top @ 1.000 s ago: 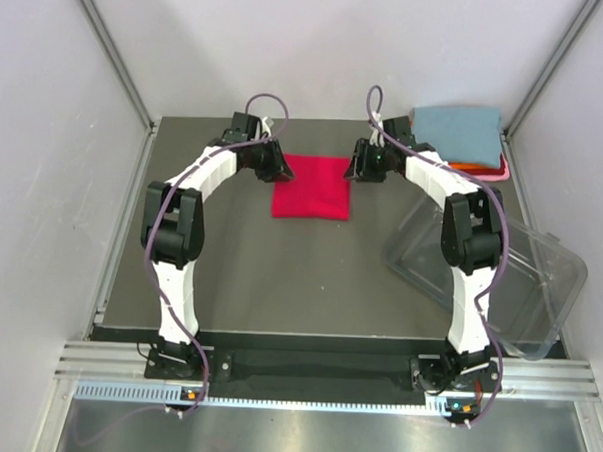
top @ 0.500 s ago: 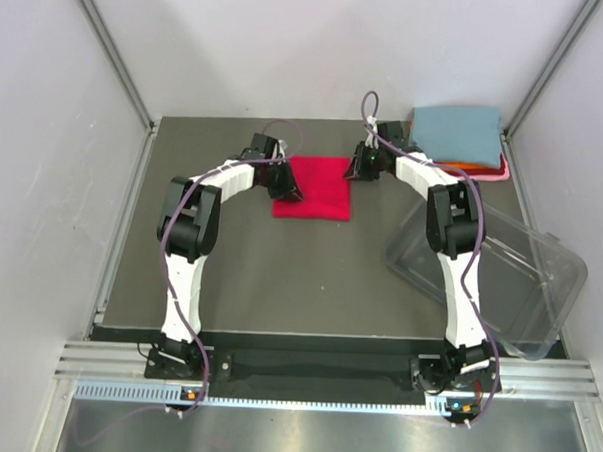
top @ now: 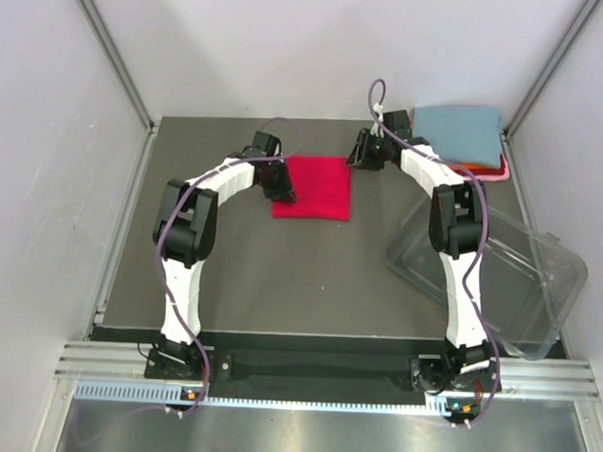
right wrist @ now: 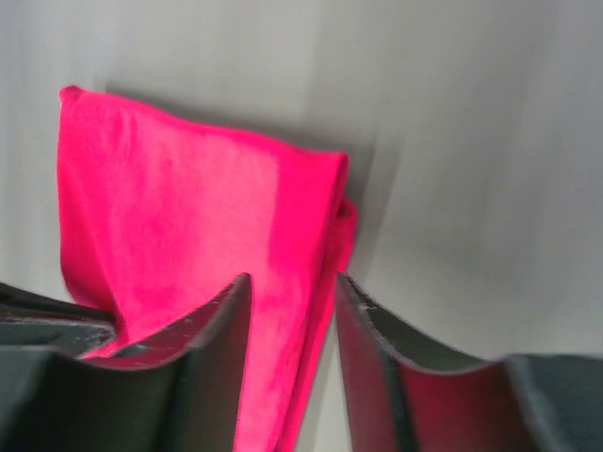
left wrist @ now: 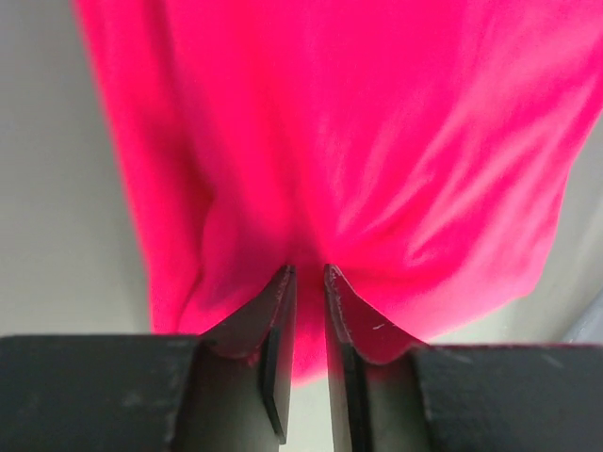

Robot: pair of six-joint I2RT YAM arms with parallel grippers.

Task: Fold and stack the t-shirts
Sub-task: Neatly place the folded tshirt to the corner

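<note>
Lying flat on the table (top: 239,273), toward its far edge and between the two arms, the red shirt (top: 313,186) is folded into a compact rectangle. Its long axis runs left to right across the table and its edges sit nearly square to the table edges.

Left gripper (left wrist: 307,273) – positioned at the left edge of the red shirt. The fingers stand almost together with only a narrow slot between them. Creases in the cloth converge on the tips, so the gripper is pressing on top of the cloth, not pinching it.

Right gripper (right wrist: 293,279) – positioned at the far right corner of the red shirt. The jaws are clearly apart and released. The folded corner shows between and beyond the fingers, but whether they touch the cloth cannot be told.

At the far right corner of the table a blue-grey shirt (top: 456,131) lies folded on top of an orange shirt (top: 476,168) and a pink shirt (top: 499,176), of which only the near edges show. A clear tub (top: 509,285) sits tilted at the right side.
</note>
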